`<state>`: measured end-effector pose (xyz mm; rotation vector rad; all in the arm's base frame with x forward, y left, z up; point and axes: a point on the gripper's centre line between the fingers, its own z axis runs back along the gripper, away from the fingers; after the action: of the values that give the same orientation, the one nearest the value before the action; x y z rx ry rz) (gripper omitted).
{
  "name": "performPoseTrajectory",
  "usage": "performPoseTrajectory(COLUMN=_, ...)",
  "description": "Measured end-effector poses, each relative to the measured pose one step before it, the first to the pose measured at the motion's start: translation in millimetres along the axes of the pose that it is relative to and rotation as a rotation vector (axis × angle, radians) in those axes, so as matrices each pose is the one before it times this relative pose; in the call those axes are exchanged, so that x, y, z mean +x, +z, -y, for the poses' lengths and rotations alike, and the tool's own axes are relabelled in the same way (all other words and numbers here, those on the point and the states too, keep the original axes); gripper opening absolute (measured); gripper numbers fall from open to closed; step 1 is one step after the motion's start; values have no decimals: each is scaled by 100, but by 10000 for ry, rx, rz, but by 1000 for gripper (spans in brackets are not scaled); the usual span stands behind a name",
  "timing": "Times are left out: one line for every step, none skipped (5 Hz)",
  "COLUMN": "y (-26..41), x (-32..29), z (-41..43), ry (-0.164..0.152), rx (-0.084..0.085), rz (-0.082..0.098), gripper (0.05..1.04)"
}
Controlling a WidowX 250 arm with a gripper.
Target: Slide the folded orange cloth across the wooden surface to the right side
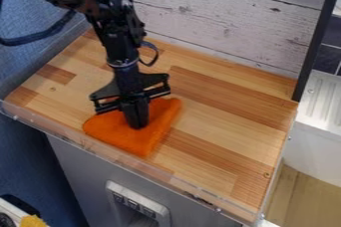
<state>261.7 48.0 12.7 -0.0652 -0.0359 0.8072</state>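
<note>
Gripper down on orange cloth — contact made
Looks clenched; can't tell if fabric's pinched; cloth lies flat on wood top, nr front edge; reach looks done, no lift visible — amt left unclear

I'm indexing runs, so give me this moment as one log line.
gripper: pointing down at orange cloth, fingers together | cloth: on wooden counter, near its front edge | grip: unclear
</note>
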Motion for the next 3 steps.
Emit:
performPoseTrajectory(y=-158, x=-1247, z=2077, ry=-1394, rx=-30, rz=189, gripper=59)
performPoseTrajectory(y=-153, x=-824, z=2245, ry=-1450, rx=-44, rz=302, gripper=59)
performPoseTrajectory(y=-262, x=-113, z=2143, ry=-1348, rx=91, rz=119, gripper=59)
